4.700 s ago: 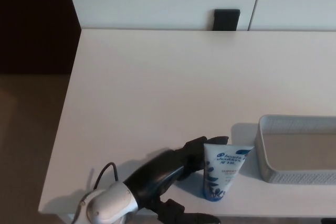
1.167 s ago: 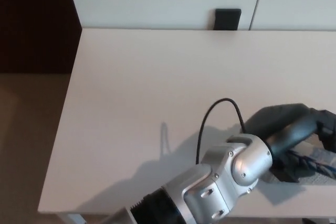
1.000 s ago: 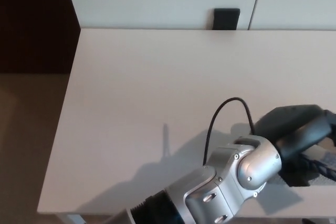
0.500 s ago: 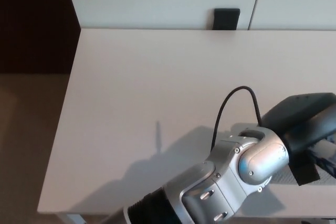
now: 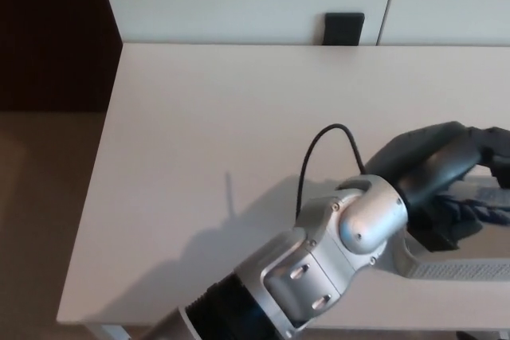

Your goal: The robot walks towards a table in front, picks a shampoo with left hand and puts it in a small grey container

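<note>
My left arm reaches across the picture from the lower left, its silver wrist (image 5: pixel 362 224) over the table. My left hand (image 5: pixel 458 177) hangs over the small grey container (image 5: pixel 458 268) at the right edge and covers most of it. A pale blue and white patch of the shampoo tube (image 5: pixel 496 196) shows just under the hand, inside the container's outline. The hand still grips the tube. Of the container the front wall and part of the inside floor show. My right hand is out of the picture.
The white table (image 5: pixel 223 117) runs back to a white wall, with a black block (image 5: pixel 343 28) at its far edge. The table's left edge drops to a brown floor (image 5: pixel 40 220). A black cable (image 5: pixel 319 145) loops up from the wrist.
My left hand has drawn back to the left and slightly up over the container since half a second ago. More of the container's front wall now shows. The cable loop shifted left.
</note>
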### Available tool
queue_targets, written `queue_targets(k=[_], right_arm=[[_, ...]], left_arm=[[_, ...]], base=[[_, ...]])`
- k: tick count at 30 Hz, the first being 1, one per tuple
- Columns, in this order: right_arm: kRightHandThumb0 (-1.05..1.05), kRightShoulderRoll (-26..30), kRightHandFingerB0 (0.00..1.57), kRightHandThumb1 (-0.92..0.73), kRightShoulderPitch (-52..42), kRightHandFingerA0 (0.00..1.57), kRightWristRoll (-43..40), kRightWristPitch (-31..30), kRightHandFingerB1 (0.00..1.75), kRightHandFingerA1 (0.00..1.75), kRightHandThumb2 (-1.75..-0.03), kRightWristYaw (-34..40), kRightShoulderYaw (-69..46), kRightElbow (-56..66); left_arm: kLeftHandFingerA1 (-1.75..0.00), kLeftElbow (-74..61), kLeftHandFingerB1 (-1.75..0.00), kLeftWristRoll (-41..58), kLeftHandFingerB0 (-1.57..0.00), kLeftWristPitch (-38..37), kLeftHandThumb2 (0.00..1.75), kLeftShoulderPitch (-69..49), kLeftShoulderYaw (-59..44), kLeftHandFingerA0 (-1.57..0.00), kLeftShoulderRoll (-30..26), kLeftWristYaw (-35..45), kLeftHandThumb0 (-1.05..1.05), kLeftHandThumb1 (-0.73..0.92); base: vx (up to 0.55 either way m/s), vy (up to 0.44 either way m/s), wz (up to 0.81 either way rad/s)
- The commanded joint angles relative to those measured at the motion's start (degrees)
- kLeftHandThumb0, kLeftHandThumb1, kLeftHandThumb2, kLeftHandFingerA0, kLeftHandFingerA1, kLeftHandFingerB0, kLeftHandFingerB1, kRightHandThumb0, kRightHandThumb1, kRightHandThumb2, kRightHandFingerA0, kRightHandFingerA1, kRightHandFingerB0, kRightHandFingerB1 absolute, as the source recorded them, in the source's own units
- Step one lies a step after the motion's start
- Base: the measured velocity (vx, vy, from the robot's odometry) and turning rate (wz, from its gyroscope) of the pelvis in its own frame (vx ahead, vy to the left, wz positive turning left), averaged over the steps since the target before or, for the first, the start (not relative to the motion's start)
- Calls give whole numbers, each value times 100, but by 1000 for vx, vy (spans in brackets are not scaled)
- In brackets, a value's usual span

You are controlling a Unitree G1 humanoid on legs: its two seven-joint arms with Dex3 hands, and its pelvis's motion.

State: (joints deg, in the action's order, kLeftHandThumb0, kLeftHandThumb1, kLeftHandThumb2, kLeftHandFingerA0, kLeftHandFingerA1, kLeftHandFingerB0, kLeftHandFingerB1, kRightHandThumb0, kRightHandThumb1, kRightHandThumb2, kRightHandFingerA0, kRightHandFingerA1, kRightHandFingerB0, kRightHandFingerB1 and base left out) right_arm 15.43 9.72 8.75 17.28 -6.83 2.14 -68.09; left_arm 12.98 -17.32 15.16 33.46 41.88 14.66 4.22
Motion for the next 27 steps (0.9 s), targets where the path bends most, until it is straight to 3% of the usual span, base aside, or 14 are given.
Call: queue_targets(k=[1,7,8,11,13,14,15,16,18,19,20,25,26,27], right_arm=[[-44,-28,57,-67,-5,65,-79,-156,39,42,-61,242,-122,-12],[-48,0,56,-73,-47,67,-62,145,38,42,-63,167,-120,10],[-51,7,58,-74,-40,71,-42,135,38,42,-63,169,-103,2],[-51,30,61,-76,-7,77,18,65,39,44,-63,158,-48,-20],[-50,42,63,-73,11,78,18,2,41,45,-63,127,-48,-69],[-50,42,63,-73,11,78,18,2,41,45,-63,127,-48,-69],[-50,42,63,-73,11,78,18,2,41,45,-63,127,-48,-69],[-50,42,63,-73,12,78,18,2,41,45,-63,127,-48,-69],[-50,46,63,-73,27,78,14,-5,41,45,-63,128,-52,-70],[-50,42,63,-73,29,78,16,-6,41,45,-63,129,-50,-71],[-50,38,63,-73,53,78,16,-16,41,45,-63,132,-51,-77],[-50,44,63,-73,22,78,24,-13,41,45,-63,136,-44,-77],[-50,42,63,-73,26,78,29,-17,41,45,-63,138,-39,-79],[-50,41,63,-73,26,78,31,-18,41,45,-63,138,-36,-79]], left_arm=[[-117,411,-102,1018,-96,774,108,693,-747,-121,1965,312,-21,50],[-118,558,-102,1364,-98,824,109,641,-928,-122,2200,336,-27,48],[-121,564,-106,1363,-98,809,95,646,-913,-119,2203,342,-32,52],[-120,609,-105,1384,-99,790,94,685,-866,-121,2227,345,-34,52],[-113,606,-96,1420,-101,642,93,731,-756,-122,2164,533,-32,52],[-89,578,-63,1429,-85,737,60,830,-709,-115,2099,703,-42,68],[-89,566,-63,1441,-85,778,60,876,-687,-115,2068,775,-42,68],[-117,494,-82,1534,-54,687,66,1060,-529,-89,1830,1338,-39,86],[-155,405,-101,1741,-11,541,95,1233,-414,-50,1621,1993,-29,92],[-155,323,-101,1778,-11,614,95,1247,-361,-50,1596,2102,-29,92],[-175,213,-97,1924,0,702,115,1238,-292,-32,1637,2305,-22,92],[-175,-13,-73,1764,0,514,130,1212,43,-33,1575,2336,-11,92],[-175,-146,-57,1748,0,549,135,1196,138,-38,1577,2336,-5,92],[-175,-202,-53,1712,0,571,137,1201,183,-37,1568,2317,-2,92]], base=[[0,0,0],[0,0,0],[0,0,0],[0,0,0],[0,0,0],[0,0,0],[0,0,0],[0,0,0],[0,0,0],[0,0,0],[0,0,0],[0,0,0],[0,0,0],[0,0,0]])
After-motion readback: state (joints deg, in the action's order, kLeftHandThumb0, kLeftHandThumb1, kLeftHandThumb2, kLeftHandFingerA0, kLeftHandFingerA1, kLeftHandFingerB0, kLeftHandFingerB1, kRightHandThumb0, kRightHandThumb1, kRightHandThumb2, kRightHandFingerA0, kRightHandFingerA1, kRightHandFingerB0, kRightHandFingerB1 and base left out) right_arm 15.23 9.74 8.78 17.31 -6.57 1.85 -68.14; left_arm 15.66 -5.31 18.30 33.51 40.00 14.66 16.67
